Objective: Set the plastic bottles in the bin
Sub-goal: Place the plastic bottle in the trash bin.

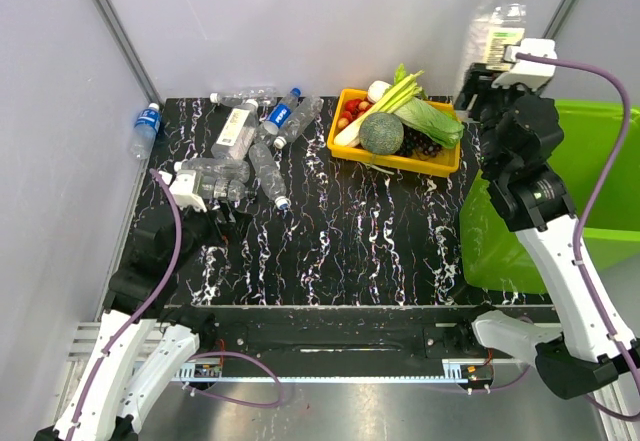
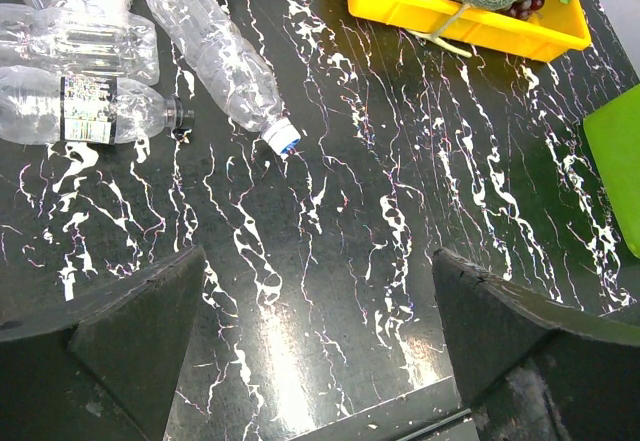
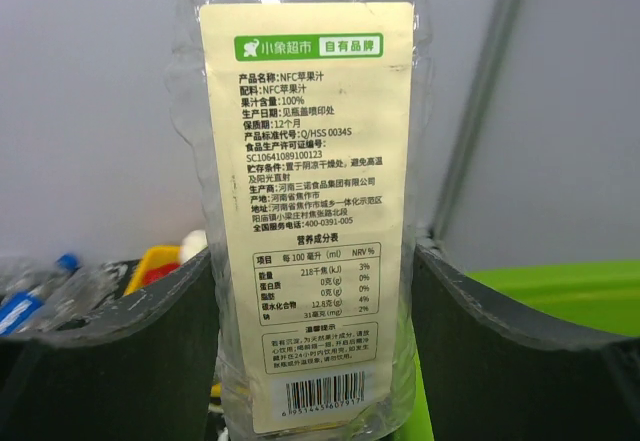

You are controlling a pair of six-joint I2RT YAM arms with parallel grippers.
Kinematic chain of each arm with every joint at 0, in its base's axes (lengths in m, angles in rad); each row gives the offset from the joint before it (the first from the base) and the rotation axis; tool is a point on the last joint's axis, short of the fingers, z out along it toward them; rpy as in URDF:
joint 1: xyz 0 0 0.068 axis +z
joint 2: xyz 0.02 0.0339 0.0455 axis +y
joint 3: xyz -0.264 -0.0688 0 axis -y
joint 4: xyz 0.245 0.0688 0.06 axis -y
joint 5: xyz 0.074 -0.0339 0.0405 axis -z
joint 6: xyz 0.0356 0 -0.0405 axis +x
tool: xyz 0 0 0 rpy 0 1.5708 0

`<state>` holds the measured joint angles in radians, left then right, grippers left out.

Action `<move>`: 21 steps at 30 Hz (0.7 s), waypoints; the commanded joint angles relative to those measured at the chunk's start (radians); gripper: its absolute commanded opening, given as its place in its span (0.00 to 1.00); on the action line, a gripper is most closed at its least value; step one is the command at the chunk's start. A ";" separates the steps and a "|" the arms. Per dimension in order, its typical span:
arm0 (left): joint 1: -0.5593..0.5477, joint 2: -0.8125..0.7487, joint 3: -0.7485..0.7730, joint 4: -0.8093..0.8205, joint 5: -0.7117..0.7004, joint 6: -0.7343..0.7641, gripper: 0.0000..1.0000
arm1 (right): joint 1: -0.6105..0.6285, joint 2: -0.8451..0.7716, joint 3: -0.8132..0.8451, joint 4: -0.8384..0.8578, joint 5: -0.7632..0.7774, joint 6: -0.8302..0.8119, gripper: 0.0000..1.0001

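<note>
My right gripper [image 1: 482, 89] is shut on a clear plastic bottle [image 1: 496, 23] with a cream label and white cap. It holds the bottle upright in the air by the far left corner of the lime-green bin [image 1: 595, 176]. In the right wrist view the bottle [image 3: 305, 211] sits between both fingers [image 3: 120, 351], with the bin's rim [image 3: 560, 286] behind. Several clear bottles [image 1: 245, 151] lie in a pile at the table's far left. My left gripper [image 2: 315, 351] is open and empty, well above the bare table just short of two of them [image 2: 215, 51] [image 2: 80, 106].
A yellow tray [image 1: 400, 159] of vegetables and fruit stands at the back centre and shows in the left wrist view [image 2: 470, 26]. One blue-labelled bottle [image 1: 145, 126] leans off the table's far left edge. Grey walls close the back and left.
</note>
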<state>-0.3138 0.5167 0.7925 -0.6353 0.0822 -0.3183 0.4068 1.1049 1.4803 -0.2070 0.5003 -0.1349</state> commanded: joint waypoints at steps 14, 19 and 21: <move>-0.004 -0.010 -0.007 0.039 -0.024 -0.004 0.99 | -0.129 -0.171 -0.170 0.138 0.452 -0.308 0.47; -0.004 -0.015 -0.009 0.037 -0.036 -0.002 0.99 | -0.129 -0.206 -0.199 0.136 0.436 -0.270 0.68; -0.004 -0.017 -0.007 0.036 -0.039 -0.005 0.99 | -0.129 -0.203 -0.196 0.104 0.417 -0.249 0.73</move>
<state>-0.3138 0.5076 0.7910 -0.6350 0.0704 -0.3183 0.2829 0.9268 1.2728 -0.1181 0.9188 -0.4000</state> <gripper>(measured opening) 0.988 0.723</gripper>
